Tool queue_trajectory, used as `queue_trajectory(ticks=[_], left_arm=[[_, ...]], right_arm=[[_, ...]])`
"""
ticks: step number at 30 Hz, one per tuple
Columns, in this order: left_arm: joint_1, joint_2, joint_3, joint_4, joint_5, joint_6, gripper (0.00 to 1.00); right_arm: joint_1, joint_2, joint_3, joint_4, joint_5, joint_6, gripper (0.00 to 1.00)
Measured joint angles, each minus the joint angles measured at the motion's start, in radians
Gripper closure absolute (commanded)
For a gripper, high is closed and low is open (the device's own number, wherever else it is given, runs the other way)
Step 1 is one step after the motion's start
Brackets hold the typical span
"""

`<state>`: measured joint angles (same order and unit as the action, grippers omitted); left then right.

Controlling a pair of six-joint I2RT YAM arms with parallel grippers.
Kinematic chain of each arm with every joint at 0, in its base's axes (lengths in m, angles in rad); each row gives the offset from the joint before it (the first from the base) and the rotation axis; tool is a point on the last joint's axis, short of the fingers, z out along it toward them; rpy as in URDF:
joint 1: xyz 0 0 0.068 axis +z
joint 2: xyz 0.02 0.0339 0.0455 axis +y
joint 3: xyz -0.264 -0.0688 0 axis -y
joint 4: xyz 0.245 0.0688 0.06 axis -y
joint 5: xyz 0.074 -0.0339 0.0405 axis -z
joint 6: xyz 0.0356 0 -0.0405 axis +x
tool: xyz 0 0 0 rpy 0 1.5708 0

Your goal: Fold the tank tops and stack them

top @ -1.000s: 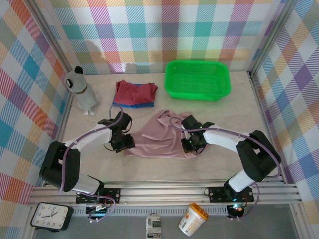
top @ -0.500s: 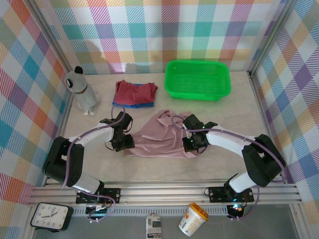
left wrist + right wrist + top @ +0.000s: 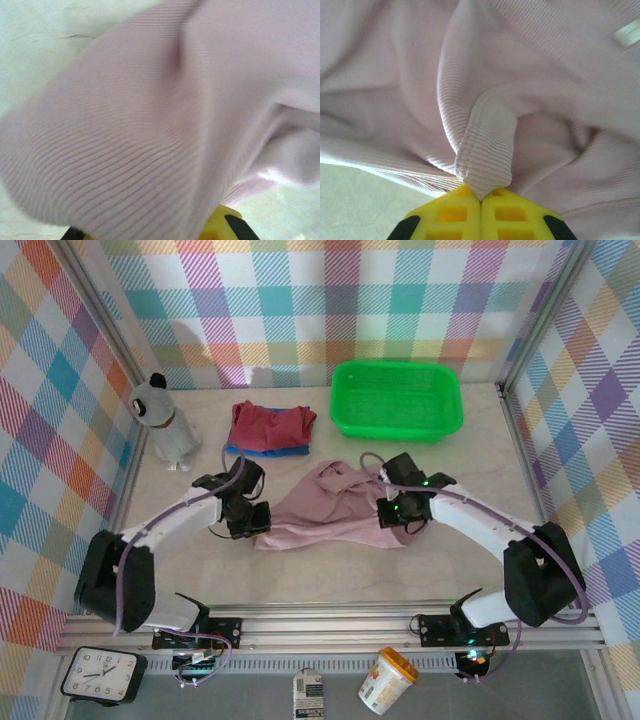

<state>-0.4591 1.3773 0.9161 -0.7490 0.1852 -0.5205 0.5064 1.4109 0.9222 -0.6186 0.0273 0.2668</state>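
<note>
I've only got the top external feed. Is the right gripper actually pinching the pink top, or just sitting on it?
Observer: Pinching. On the right wrist view, the right gripper is shut on a ribbed hem of the pink top.
Operator: And the left gripper?
Observer: Can't tell. On the left wrist view, the cloth lies blurred across the left gripper, and a corner of one yellow finger peeks out below it.
Operator: Is that side off the table?
Observer: I can't say. The left wrist view does show bare table beyond the cloth's edge at upper left.
</note>
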Motion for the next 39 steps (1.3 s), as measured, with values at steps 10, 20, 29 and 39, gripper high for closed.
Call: queue_trajectory(ticks=[10, 20, 29, 39], left_arm=[[-0.447, 0.123, 0.255, -0.003, 0.062, -0.117, 0.86], [-0.642, 0.653, 0.637, 0.072, 0.183, -0.092, 0.78], [-0.603, 0.557, 0.614, 0.007, 0.219, -0.016, 0.52], [-0.238, 0.257, 0.272, -0.06, 0.13, 0.016, 0.49]], right_arm=[[-0.226, 0.078, 0.225, -0.036, 0.071, -0.165, 0.94], [-0.305, 0.246, 0.277, -0.069, 0.122, -0.206, 0.78], [-0.304, 0.023, 0.151, -0.136, -0.063, -0.094, 0.56], [0.0, -0.219, -0.06, -0.231, -0.257, 0.121, 0.52]])
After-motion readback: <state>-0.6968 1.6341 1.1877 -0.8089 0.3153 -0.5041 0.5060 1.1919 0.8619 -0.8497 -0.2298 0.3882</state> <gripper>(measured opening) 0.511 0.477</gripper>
